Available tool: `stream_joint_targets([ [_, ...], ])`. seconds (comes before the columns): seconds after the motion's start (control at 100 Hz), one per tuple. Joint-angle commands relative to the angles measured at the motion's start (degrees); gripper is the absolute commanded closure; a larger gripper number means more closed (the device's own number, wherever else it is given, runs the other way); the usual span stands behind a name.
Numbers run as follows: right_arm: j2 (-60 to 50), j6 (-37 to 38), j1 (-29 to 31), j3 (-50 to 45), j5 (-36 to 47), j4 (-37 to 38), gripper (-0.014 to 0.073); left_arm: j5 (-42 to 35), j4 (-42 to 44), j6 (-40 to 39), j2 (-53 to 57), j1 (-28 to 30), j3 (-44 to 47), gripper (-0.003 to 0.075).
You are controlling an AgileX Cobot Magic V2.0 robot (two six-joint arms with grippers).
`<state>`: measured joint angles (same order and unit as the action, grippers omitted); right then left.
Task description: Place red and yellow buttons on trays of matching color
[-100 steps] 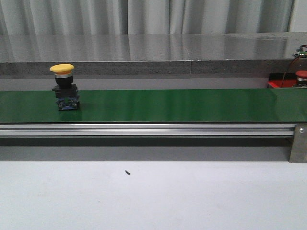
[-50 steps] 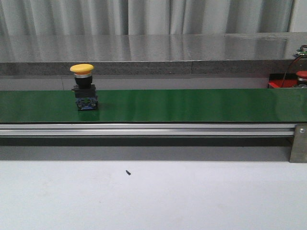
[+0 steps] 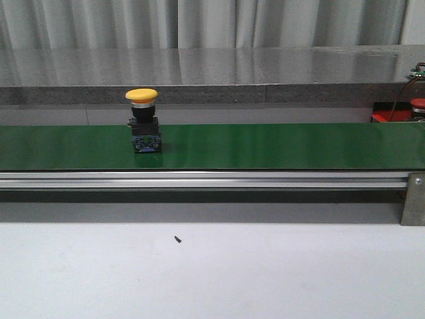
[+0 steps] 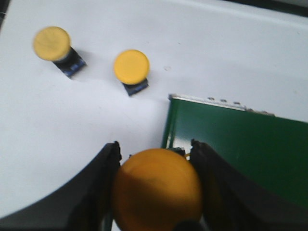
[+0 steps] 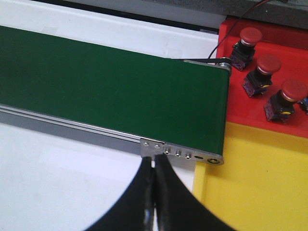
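- Grey pleated curtains hang behind a long grey stone ledge (image 3: 199,66) in the front view; a green conveyor belt (image 3: 265,146) runs across on an aluminium rail (image 3: 199,179), with white table (image 3: 265,272) in front. No writing or brand can be read anywhere.
- On the belt, left of centre, a yellow push button (image 3: 142,96) stands upright: a domed yellow cap over a black collar and a blue-and-black contact block.
- At the far right edge a sliver of red tray (image 3: 382,117) shows, with a red button cap (image 3: 418,103) on it. Neither arm is in this view.
- From the left wrist view, the left gripper (image 4: 156,190) has its black fingers (image 4: 103,183) set either side of an orange-yellow button cap (image 4: 156,190), touching it on both sides, clenched on it beside the belt's end.
- Two more yellow buttons (image 4: 131,66) (image 4: 51,43) stand apart on the white table, both upright, blue bases showing.
- From the right wrist view, the right gripper (image 5: 154,192) has its fingers pressed together with nothing between them, over the white table near the rail's end.
- Beyond the belt's end the red tray (image 5: 231,86) carries three red buttons (image 5: 250,36) (image 5: 268,63) (image 5: 293,90), well away from those jaws; a yellow tray (image 5: 260,183) adjoins it.
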<state>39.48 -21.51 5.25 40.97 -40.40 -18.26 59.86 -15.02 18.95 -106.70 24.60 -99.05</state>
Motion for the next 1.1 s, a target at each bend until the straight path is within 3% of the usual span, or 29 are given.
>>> stream_joint_targets([
  [0.0, -0.2, -0.4, -0.1, 1.4, 3.4, -0.5, 0.0664, -4.7, -1.5, 0.6, 5.6, -1.7, 3.1, 0.0617],
  [0.17, -0.2, -0.4, -0.1, 1.4, 3.4, -0.5, 0.0664, -8.8, -1.9, 0.6, 8.7, -5.7, 11.3, 0.0617],
  [0.5, -0.2, -0.4, -0.1, 1.4, 3.4, -0.5, 0.0664, -8.3, -1.6, 1.5, 8.7, -13.6, 12.3, 0.0617],
  [1.09, -0.2, -0.4, -0.1, 1.4, 3.4, -0.5, 0.0664, -17.3, 0.2, 1.5, 8.7, -14.4, 19.9, 0.0612],
])
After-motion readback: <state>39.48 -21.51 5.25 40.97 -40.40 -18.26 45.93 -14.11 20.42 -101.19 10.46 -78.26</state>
